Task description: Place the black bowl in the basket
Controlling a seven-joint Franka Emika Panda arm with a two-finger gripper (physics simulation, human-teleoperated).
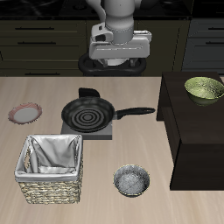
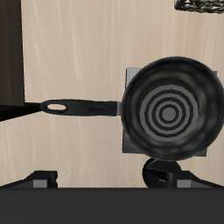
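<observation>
The black bowl [image 1: 131, 181] stands upright near the table's front edge, dark outside and speckled grey inside. The basket [image 1: 51, 166], pale wicker with a grey-white cloth lining, stands beside it, also near the front edge, with a gap between them. My gripper [image 1: 118, 59] hangs high at the back of the table, above and behind the frying pan, far from the bowl. Its fingers show in the wrist view. The bowl is out of the wrist view; only a corner of the basket [image 2: 199, 4] shows there.
A black frying pan [image 1: 87, 114] sits on a small grey burner [image 1: 87, 131] mid-table and shows in the wrist view [image 2: 171, 109]. A pinkish-rimmed plate [image 1: 24, 113] lies behind the basket. An olive-green bowl [image 1: 204, 88] rests on a dark cabinet [image 1: 197, 131].
</observation>
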